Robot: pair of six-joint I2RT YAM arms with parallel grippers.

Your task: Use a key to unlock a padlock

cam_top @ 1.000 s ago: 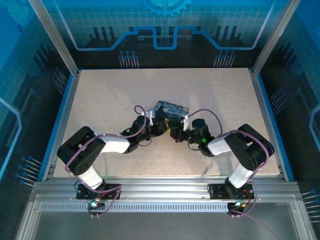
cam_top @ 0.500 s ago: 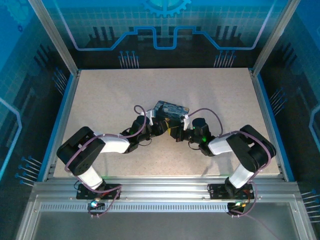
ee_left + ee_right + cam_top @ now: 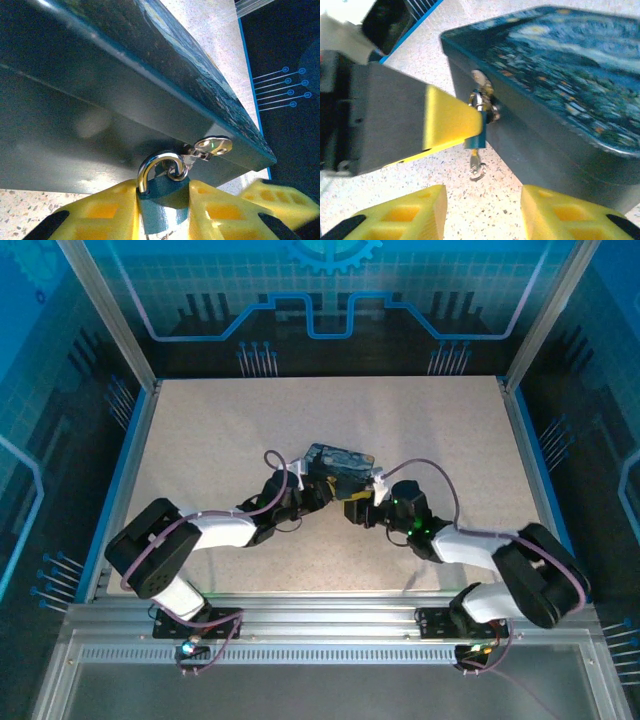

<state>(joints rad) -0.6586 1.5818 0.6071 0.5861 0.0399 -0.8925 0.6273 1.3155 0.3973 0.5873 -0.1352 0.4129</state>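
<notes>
The padlock [image 3: 165,192] has a small teal body and a silver shackle that passes through the ring on the front of the swirl-printed box [image 3: 340,458]. My left gripper [image 3: 162,212] is shut on the padlock's body, its yellow fingers [image 3: 450,122] on both sides. The key [image 3: 476,162] sticks out of the padlock's underside [image 3: 476,139], with a small ring dangling from it just above the table. My right gripper [image 3: 482,202] is open a little way short of the key, touching nothing. From above, both grippers [image 3: 322,490] [image 3: 357,508] meet at the box's near side.
The box [image 3: 555,75] lies near the middle of the speckled table [image 3: 450,430]. A silvery latch tab [image 3: 214,146] sticks out of its front wall above the shackle. Blue rails and aluminium posts border the table.
My right gripper has opened, let go of the key and drawn back a little; its elbow has swung out towards the right. The left gripper has kept still on the padlock.
</notes>
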